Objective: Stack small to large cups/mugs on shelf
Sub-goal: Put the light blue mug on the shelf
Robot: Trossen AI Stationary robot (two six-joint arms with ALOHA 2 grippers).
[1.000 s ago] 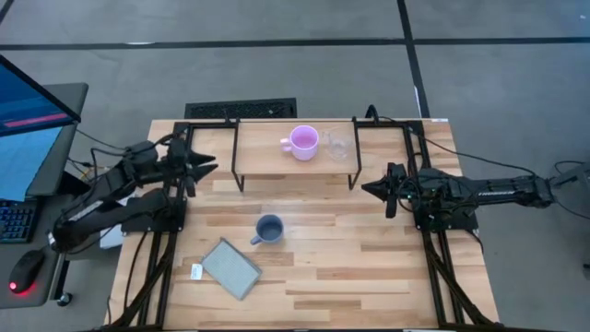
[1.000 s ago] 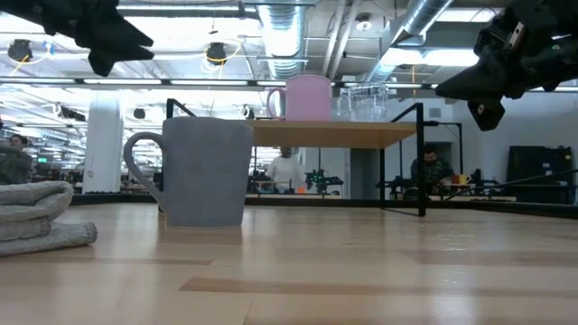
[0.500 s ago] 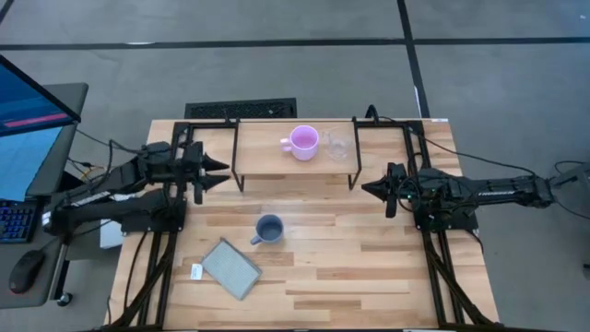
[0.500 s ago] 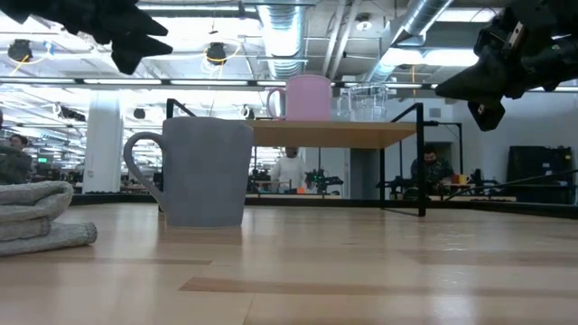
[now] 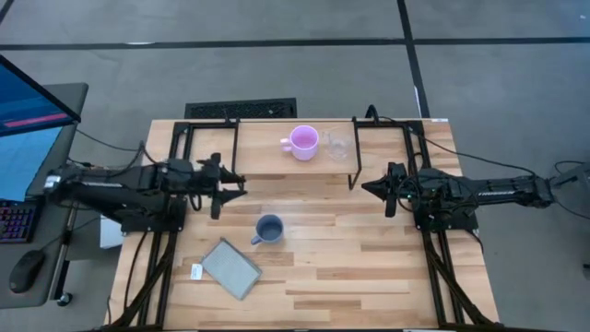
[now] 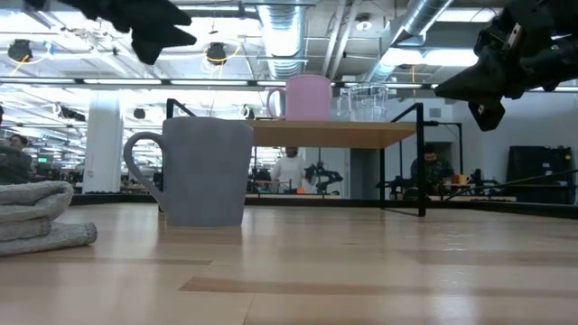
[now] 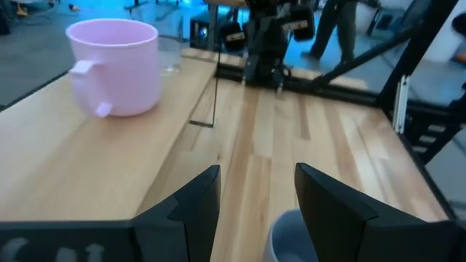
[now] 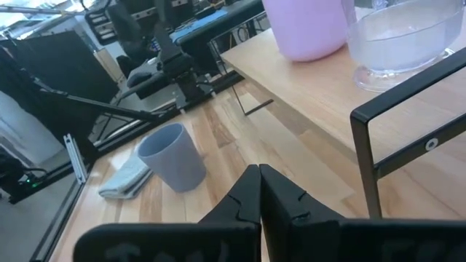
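Observation:
The pink-lilac mug point(image 5: 302, 141) and the small clear glass cup point(image 5: 337, 146) stand side by side on the light-wood shelf point(image 5: 267, 161) at the table's far side. The grey-blue mug point(image 5: 268, 229) stands upright on the tabletop in front of the shelf. My left gripper point(image 5: 235, 187) hovers open and empty by the shelf's left near corner, above and to the far left of the grey-blue mug point(image 7: 291, 234). My right gripper point(image 5: 366, 188) is shut and empty in the air by the shelf's right near corner.
A flat grey pad point(image 5: 231, 267) lies on the table near the front left, beside a small white tag point(image 5: 196, 271). The shelf's black frame legs point(image 5: 351, 171) stand close to both grippers. Bare tabletop lies to the front right.
My left gripper has gone toward the table's right edge and a little toward its near edge, from beside the shelf's left leg to a place closer to the grey-blue mug. The mugs and the cup have stayed where they were.

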